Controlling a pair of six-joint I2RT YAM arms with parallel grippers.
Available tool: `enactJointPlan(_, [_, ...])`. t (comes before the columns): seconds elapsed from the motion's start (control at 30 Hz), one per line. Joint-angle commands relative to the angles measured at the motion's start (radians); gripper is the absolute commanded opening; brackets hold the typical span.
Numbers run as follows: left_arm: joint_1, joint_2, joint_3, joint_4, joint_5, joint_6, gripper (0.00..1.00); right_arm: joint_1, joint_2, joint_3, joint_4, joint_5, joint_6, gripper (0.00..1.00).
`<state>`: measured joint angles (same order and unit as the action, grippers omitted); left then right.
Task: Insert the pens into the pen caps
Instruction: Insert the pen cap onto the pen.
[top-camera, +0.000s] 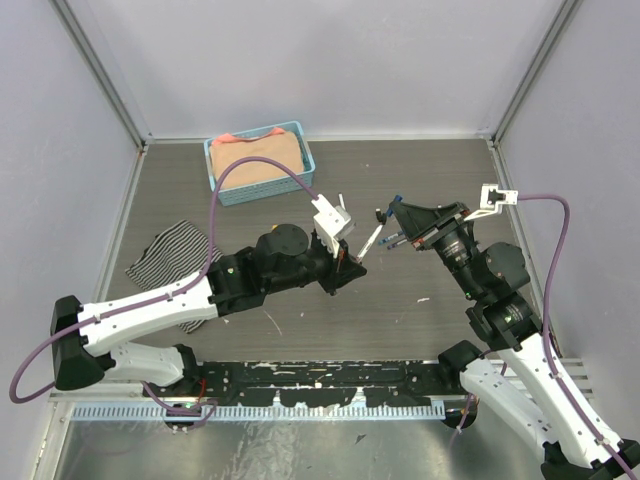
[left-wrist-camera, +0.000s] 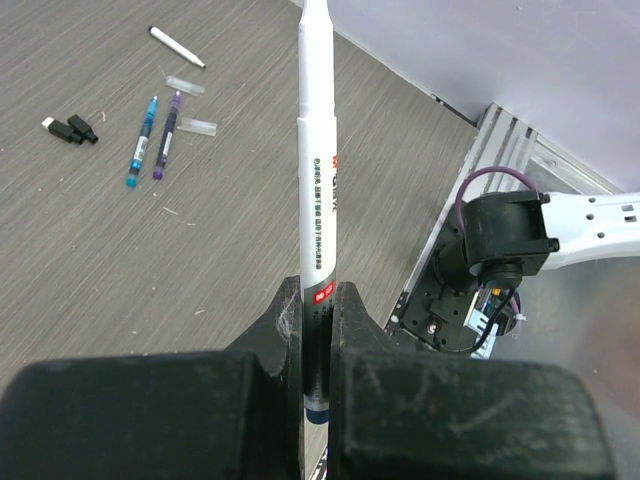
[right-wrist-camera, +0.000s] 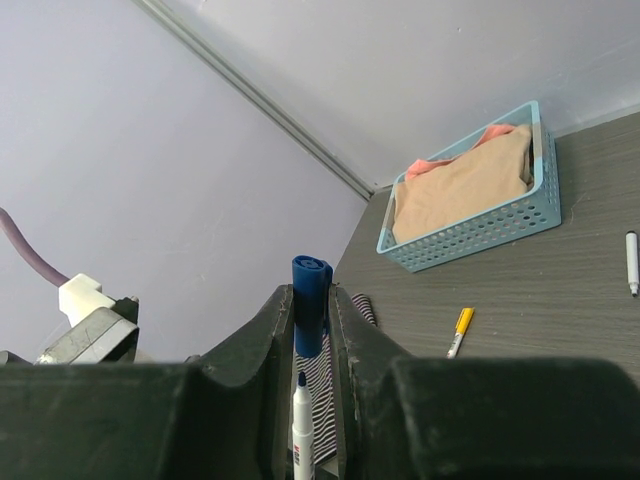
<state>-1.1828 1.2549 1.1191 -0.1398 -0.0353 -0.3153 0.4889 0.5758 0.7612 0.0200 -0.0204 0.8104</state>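
Arms reach inward over the table (top-camera: 420, 170) in the top view, left gripper (top-camera: 348, 255) facing right gripper (top-camera: 392, 238). In the left wrist view, narrow jaws pinch a white pen (left-wrist-camera: 315, 200) near its base. In the right wrist view, jaws clamp a blue cap (right-wrist-camera: 310, 300), with the pen's tip just below it.

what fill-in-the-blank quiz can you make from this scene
The left fingers clamp a ____ pen.
The right fingers clamp a ____ cap.
The tan cloth lies in the ____.
Missing: white; blue; basket.
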Motion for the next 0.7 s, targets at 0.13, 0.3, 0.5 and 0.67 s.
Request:
enactJointPlan(0.13, [-0.004,0.003,0.043,0.037,-0.012,0.012,0.0,-0.001,-0.003,0.051,0.029,-0.029,-0.022,0.18])
enactJointPlan(0.3, [-0.005,0.005,0.046,0.038,-0.011,0.012,0.0,-0.001,-0.001,0.052,0.026,-0.036,-0.022,0.18])
enactJointPlan(0.5, [-0.005,0.007,0.045,0.037,-0.013,0.01,0.0,-0.001,-0.008,0.049,0.022,-0.041,-0.022,0.18])
enactJointPlan(0.67, [-0.005,0.006,0.045,0.037,-0.015,0.01,0.0,-0.001,-0.008,0.049,0.015,-0.044,-0.027,0.18])
